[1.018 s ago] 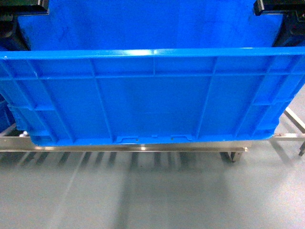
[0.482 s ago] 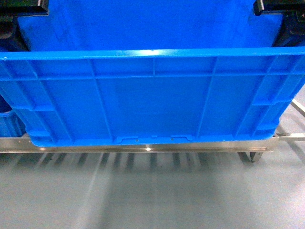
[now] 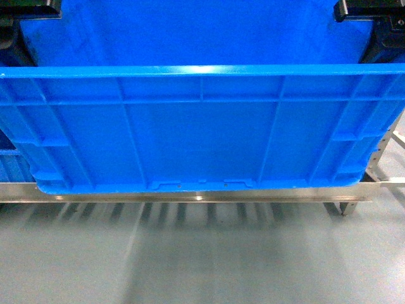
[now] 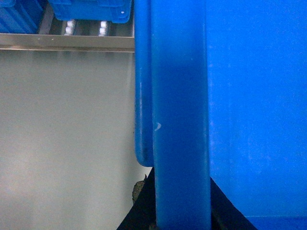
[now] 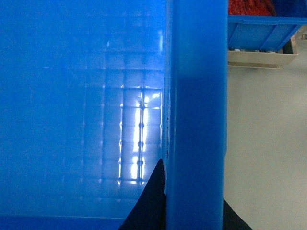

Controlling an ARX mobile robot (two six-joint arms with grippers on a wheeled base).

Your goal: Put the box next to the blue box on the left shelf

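Note:
The box (image 3: 202, 126), a large bright blue ribbed crate, fills the head view and hangs just above the left shelf's steel front rail (image 3: 190, 197). My left gripper (image 3: 25, 9) holds its left rim and my right gripper (image 3: 370, 9) its right rim. In the left wrist view the rim (image 4: 180, 96) runs between the black fingers (image 4: 144, 211) of my left gripper (image 4: 182, 215). The right wrist view shows my right gripper (image 5: 194, 213) shut on the rim (image 5: 196, 96) the same way. Another blue box (image 3: 11, 168) peeks out at the left edge and sits on the rollers (image 4: 72, 26).
Grey floor (image 3: 202, 253) lies in front of the rack. A rack leg (image 3: 345, 208) stands at the lower right of the rail. In the right wrist view a blue bin (image 5: 259, 31) with red contents (image 5: 249, 7) sits on a pale base.
The rack's rail and leg have slid to the right under the held box, and the other blue box is still in view at the left. Both grips are unchanged.

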